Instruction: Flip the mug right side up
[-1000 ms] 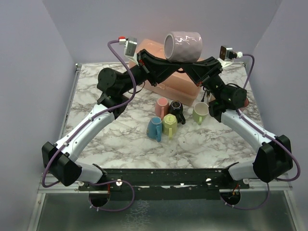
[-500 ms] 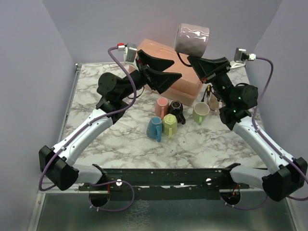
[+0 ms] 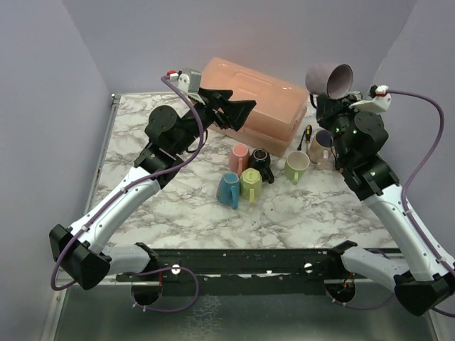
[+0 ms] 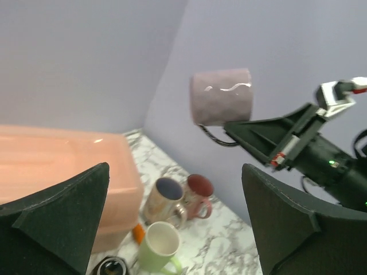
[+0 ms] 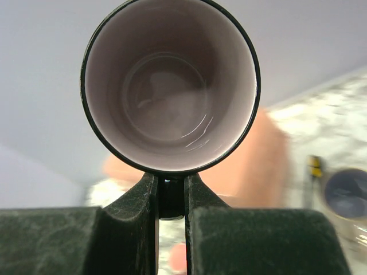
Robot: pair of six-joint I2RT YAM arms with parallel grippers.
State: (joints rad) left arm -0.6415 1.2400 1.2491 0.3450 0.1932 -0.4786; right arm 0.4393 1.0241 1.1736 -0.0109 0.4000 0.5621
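The pale lilac mug (image 3: pixel 330 78) hangs in the air at the back right, tilted, its black-rimmed mouth facing sideways, to the right and front. My right gripper (image 3: pixel 322 104) is shut on the mug's dark handle, just below the mug. In the right wrist view I look straight into the mug (image 5: pixel 169 86), with the handle pinched in the right gripper (image 5: pixel 171 197). My left gripper (image 3: pixel 242 99) stands wide open and holds nothing, above the pink box and well left of the mug. From the left wrist the mug (image 4: pixel 222 96) shows far beyond the left gripper (image 4: pixel 175 172).
A large pink box (image 3: pixel 259 103) lies at the back centre. Several mugs stand in front of it: pink (image 3: pixel 240 156), black (image 3: pixel 260 162), blue (image 3: pixel 228 189), yellow-green (image 3: pixel 250 183), light green (image 3: pixel 296 166) and beige (image 3: pixel 321 145). A dark red mug (image 4: pixel 198 192) stands beside the beige one.
My left gripper has opened, let go of the mug and drawn back to the left. My right arm has carried the mug to the right and turned its mouth sideways, to the right and front.
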